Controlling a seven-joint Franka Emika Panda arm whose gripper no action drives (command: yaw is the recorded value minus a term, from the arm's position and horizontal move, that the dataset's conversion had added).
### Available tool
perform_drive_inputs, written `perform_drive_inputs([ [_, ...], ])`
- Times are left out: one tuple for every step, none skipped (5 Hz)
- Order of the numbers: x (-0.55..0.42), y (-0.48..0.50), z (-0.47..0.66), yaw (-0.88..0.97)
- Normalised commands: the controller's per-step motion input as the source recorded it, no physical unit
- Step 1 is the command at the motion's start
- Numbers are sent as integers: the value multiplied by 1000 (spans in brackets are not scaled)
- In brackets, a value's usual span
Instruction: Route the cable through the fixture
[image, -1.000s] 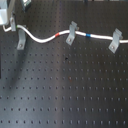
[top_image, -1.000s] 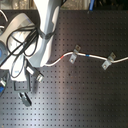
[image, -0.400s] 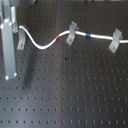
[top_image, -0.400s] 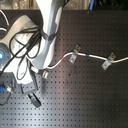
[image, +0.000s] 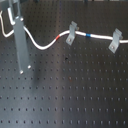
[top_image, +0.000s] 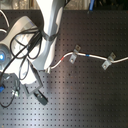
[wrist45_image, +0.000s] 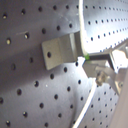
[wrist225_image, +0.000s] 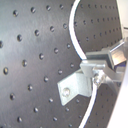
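Note:
The white cable (image: 42, 47) runs from the long grey gripper bar (image: 21, 45) at the first exterior view's left. It passes its red band (image: 60, 38), the middle fixture (image: 71, 32), its blue band (image: 88, 36) and the right fixture (image: 116, 41). In the second exterior view the cable (top_image: 92, 56) crosses two fixtures (top_image: 74, 54) (top_image: 106, 62). In both wrist views my gripper (wrist45_image: 102, 67) (wrist225_image: 102, 67) appears shut on the cable (wrist45_image: 81, 25) (wrist225_image: 74, 30), right beside a third fixture (wrist45_image: 59, 51) (wrist225_image: 75, 89). That fixture is hidden in both exterior views.
The black perforated table (image: 75, 95) carries everything. A loose white loop (image: 5, 27) lies at the first exterior view's left edge. In the second exterior view the white arm (top_image: 47, 35) and dark robot cords (top_image: 20, 47) fill the left half.
The gripper bar has come down from the first exterior view's top left and shifted slightly right. The cable between it and the middle fixture now sags deeper.

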Motion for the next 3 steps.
perform_drive_inputs([
  [-28, 46, -24, -711],
  [-84, 116, -1, -149],
  [-104, 95, 364, -186],
])
